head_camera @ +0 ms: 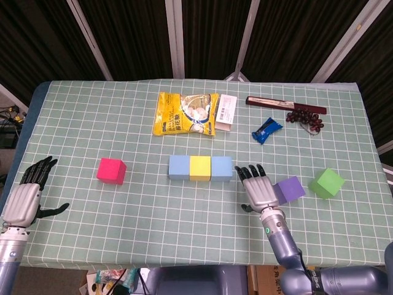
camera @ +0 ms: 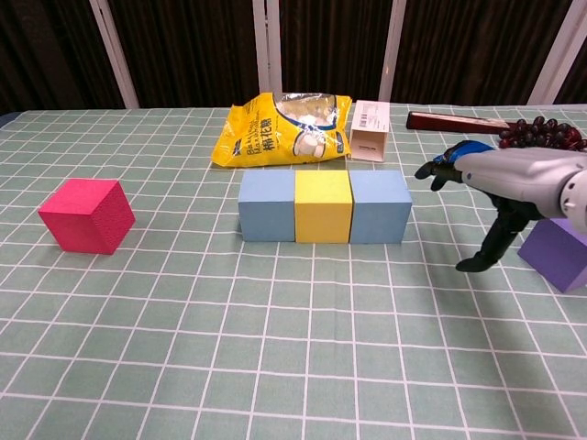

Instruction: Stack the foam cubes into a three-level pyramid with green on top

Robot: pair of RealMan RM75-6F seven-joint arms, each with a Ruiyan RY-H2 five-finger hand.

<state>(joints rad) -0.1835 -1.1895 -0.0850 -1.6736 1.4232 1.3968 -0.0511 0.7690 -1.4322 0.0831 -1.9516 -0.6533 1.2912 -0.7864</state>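
Three foam cubes stand in a touching row: blue [head_camera: 178, 167] [camera: 266, 206], yellow [head_camera: 200, 168] [camera: 323, 205], blue [head_camera: 221, 167] [camera: 380, 205]. A pink cube [head_camera: 111, 170] [camera: 86, 215] sits apart to the left. To the right lie a purple cube [head_camera: 288, 189] [camera: 558, 253] and a green cube [head_camera: 326, 182]. My right hand [head_camera: 259, 188] [camera: 500, 183] is open, fingers spread, between the right blue cube and the purple cube, touching neither blue cube. My left hand [head_camera: 26, 198] rests open at the table's left edge, seen only in the head view.
A yellow snack bag [head_camera: 185, 113] [camera: 280, 128] and a white box [head_camera: 225, 112] [camera: 370, 130] lie behind the row. A blue wrapper [head_camera: 267, 129], dark grapes [head_camera: 305, 118] and a dark flat box [head_camera: 285, 104] lie at the back right.
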